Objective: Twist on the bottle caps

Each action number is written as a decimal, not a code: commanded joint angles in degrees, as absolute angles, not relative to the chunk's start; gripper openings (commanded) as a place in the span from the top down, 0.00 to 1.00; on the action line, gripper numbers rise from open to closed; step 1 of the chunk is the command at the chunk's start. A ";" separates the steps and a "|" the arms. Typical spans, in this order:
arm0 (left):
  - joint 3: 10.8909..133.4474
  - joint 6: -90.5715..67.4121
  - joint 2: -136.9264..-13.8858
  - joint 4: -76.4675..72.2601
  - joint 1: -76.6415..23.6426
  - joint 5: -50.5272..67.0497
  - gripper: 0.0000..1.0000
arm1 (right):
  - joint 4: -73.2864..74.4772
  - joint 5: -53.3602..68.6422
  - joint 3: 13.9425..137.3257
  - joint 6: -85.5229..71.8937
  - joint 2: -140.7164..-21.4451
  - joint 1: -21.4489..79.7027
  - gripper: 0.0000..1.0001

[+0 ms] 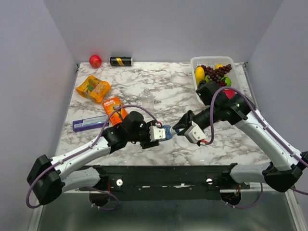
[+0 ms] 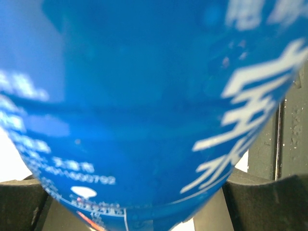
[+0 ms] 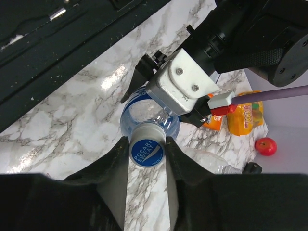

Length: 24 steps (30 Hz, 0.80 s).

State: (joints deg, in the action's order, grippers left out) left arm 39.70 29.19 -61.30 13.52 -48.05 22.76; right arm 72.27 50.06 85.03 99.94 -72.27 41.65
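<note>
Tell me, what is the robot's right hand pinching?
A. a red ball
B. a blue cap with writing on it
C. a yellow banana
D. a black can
B: the right wrist view shows the right gripper closed on both sides of the blue cap, at the mouth of the blue-labelled bottle that the left gripper holds.

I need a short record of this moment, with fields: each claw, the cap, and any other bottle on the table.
left claw: shut on the blue-labelled bottle
right claw: shut on the blue cap
blue cap: at the blue-labelled bottle's mouth
clear bottle: on the table behind both claws, untouched
</note>
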 commanded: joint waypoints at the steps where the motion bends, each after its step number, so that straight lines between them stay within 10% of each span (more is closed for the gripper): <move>1: 41.57 29.62 -61.26 11.95 -47.64 23.73 1.00 | 71.89 48.16 86.57 98.10 -74.00 42.54 0.70; 6: 38.68 23.30 -58.54 1.34 -47.72 9.09 1.00 | 65.66 46.42 94.90 63.26 -83.98 42.19 0.99; 15: 37.97 36.18 -58.97 -17.12 -49.13 -29.40 1.00 | 68.39 55.67 104.88 1.17 -103.36 32.01 1.00; 24: 29.98 65.09 -58.45 -26.36 -51.85 -29.54 1.00 | 56.79 84.79 89.29 -20.99 -106.08 27.69 1.00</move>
State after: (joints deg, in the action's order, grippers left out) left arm 31.40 51.24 -61.14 -6.35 -50.54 -26.79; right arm 61.89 68.62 91.98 -5.56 -105.01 25.43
